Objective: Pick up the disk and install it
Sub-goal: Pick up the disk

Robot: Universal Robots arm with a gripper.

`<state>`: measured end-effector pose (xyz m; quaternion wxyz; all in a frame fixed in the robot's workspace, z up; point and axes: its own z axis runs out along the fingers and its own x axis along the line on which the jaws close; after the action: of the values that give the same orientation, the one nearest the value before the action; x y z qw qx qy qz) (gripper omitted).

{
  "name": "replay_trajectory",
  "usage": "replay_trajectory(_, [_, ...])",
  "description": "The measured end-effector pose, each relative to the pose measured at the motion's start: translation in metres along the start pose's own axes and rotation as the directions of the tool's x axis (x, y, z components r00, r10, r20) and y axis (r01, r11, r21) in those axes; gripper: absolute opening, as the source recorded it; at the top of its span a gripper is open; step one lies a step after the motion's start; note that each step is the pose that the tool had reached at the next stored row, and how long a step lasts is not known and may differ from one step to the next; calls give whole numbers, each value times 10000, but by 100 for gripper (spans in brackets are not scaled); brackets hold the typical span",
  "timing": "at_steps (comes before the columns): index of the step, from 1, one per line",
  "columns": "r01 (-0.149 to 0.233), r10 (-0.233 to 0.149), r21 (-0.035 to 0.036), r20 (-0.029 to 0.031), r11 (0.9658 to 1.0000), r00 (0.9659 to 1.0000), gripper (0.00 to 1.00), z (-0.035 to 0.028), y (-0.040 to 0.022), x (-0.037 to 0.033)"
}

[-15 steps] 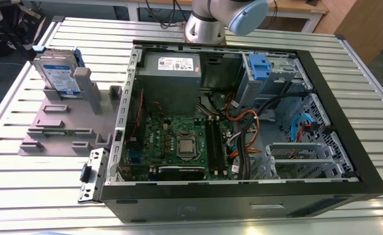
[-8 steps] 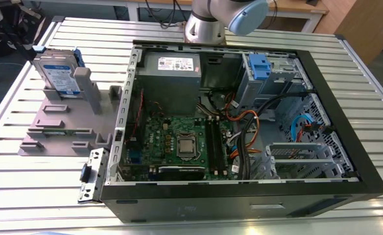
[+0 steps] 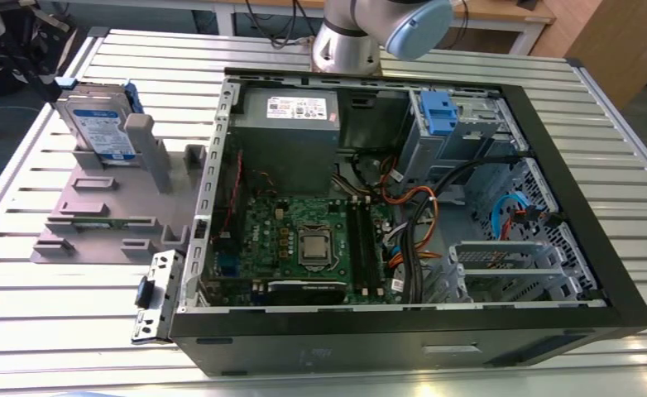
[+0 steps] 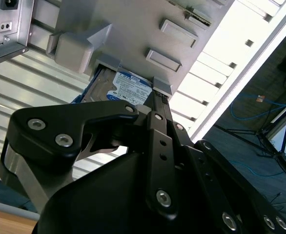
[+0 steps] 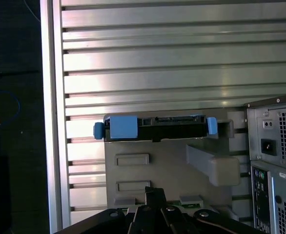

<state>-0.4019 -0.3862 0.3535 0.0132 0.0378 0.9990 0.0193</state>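
Disk [image 3: 98, 124] stands upright on edge in the grey holder [image 3: 92, 207], on the slatted surface [image 3: 59, 298], just beside the open computer case [image 3: 412, 347] on the exterior view's left. Not picked up yet, nothing installed; judged at the very start, with both steps left. The drive bay [image 3: 462, 132] with the blue latch [image 3: 439, 112] has no labelled drive in it. In the second wrist view the end effector [image 4: 155, 105] hangs above the disk [image 4: 131, 87], apart from it and gripping nothing. It is fully shut.

The silver arm [image 3: 346, 41], blue-capped at one joint, carries a black gripper [image 4: 154, 103].
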Motion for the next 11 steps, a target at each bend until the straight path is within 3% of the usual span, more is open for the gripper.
replay_trajectory(11, [283,-283,-7,-11,9996,9996,11,0,0,0])
